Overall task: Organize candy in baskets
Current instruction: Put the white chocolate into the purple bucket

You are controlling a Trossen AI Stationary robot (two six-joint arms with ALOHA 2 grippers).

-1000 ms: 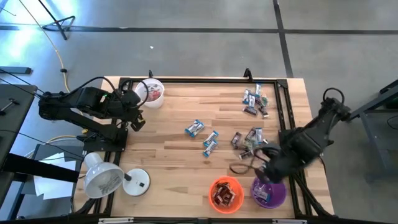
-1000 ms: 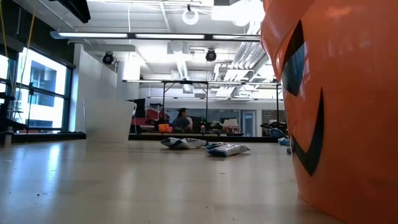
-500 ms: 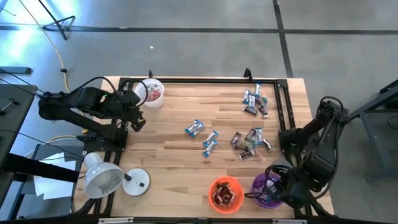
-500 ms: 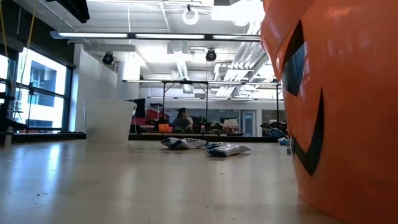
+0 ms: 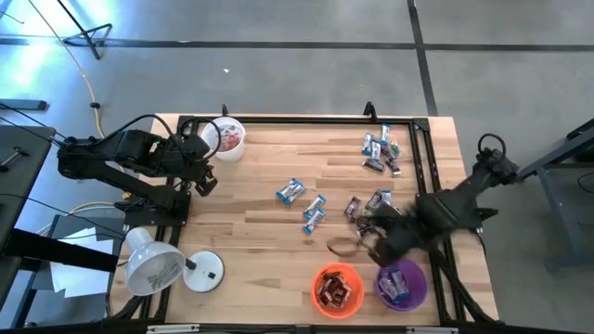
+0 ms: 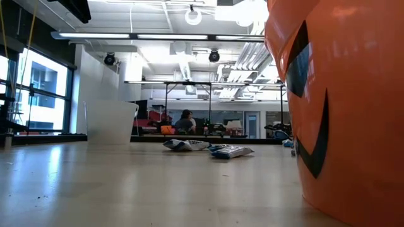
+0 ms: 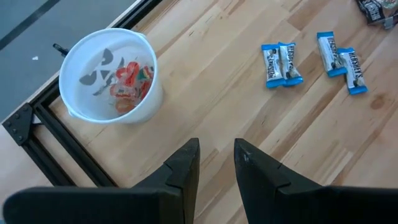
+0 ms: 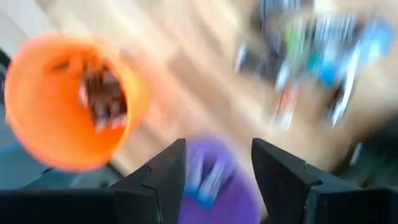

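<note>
Candy (image 5: 378,205) lies loose mid-desk (image 5: 269,232); more sits in the orange basket (image 5: 337,289), purple basket (image 5: 401,285) and white basket (image 7: 111,76). Right tool (image 5: 371,243), motion-blurred above the purple basket, fingers apart, empty. Left tool (image 7: 216,163) near the white basket, narrow gap, empty.

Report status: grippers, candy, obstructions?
Right gripper open, empty, above purple basket. Left gripper empty, parked near white basket. Loose candy remains on table. Nothing blocking.
</note>
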